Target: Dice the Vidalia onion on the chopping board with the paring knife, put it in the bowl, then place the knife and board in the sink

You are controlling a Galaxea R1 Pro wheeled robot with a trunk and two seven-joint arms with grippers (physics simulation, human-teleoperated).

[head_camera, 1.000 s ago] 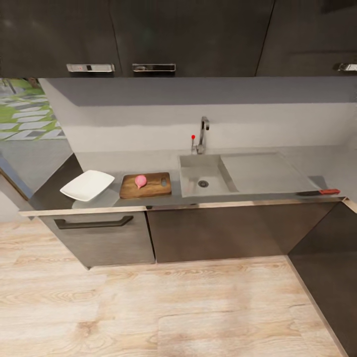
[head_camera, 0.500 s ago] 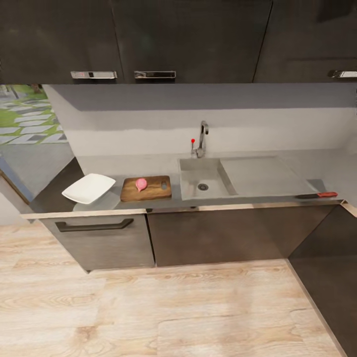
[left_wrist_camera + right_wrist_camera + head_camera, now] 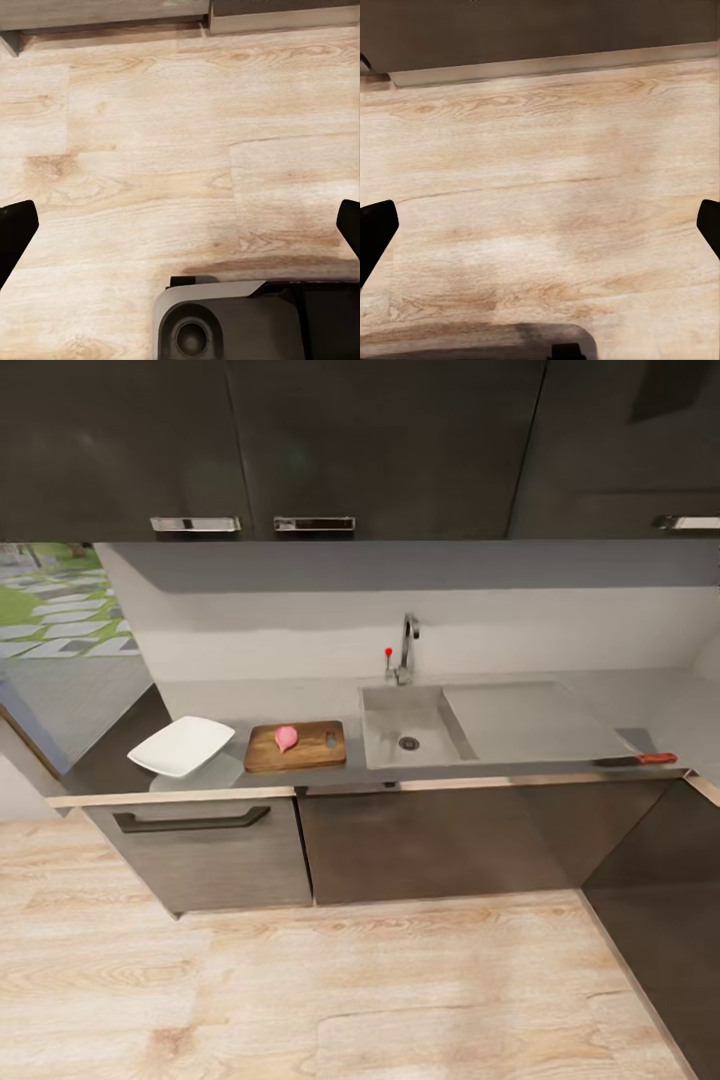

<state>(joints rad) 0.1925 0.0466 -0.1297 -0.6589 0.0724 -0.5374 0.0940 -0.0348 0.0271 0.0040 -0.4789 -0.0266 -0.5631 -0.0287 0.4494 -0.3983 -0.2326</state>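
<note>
Nearest, light wood floor (image 3: 330,990) is seen beneath both wrist cameras, where the left gripper (image 3: 180,225) and right gripper (image 3: 540,225) are held spread wide, nothing between their dark fingertips. Beyond the dark lower cabinets (image 3: 430,840), the grey countertop (image 3: 560,770) carries the white bowl (image 3: 182,746), just beside the wooden chopping board (image 3: 296,747), on which the pinkish Vidalia onion (image 3: 286,737) lies, apart from the empty steel sink (image 3: 410,725). The red-handled paring knife (image 3: 636,760) is seen well apart, at the counter's front edge past the drainboard (image 3: 530,718). It is judged that a careless reach could nudge the knife off that edge, and that the rounded onion could roll from the board under the first cut. Farthest, the chrome faucet (image 3: 406,650) stands below glossy black upper cabinets (image 3: 380,440).
</note>
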